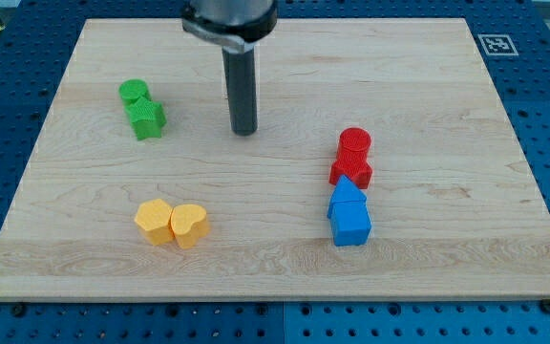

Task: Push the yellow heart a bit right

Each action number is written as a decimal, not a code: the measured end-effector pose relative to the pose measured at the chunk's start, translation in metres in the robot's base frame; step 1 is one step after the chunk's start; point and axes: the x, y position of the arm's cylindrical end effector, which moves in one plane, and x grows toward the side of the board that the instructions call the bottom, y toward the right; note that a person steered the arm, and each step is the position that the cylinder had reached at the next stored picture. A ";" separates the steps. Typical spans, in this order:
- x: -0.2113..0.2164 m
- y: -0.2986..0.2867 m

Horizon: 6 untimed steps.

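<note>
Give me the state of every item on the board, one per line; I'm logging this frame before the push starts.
my tip: on the board, above and right of the yellow pair, touching no block.
yellow heart: flat, touching the yellow hexagon on its left.
yellow hexagon: flat, against the heart.
green blocks: two, touching, view's upper left.
red blocks: two, touching.
blue blocks: two, touching, just below the red ones.
</note>
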 end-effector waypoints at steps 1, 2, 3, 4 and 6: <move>0.049 0.000; 0.066 0.000; 0.108 0.000; 0.146 0.000; 0.169 -0.060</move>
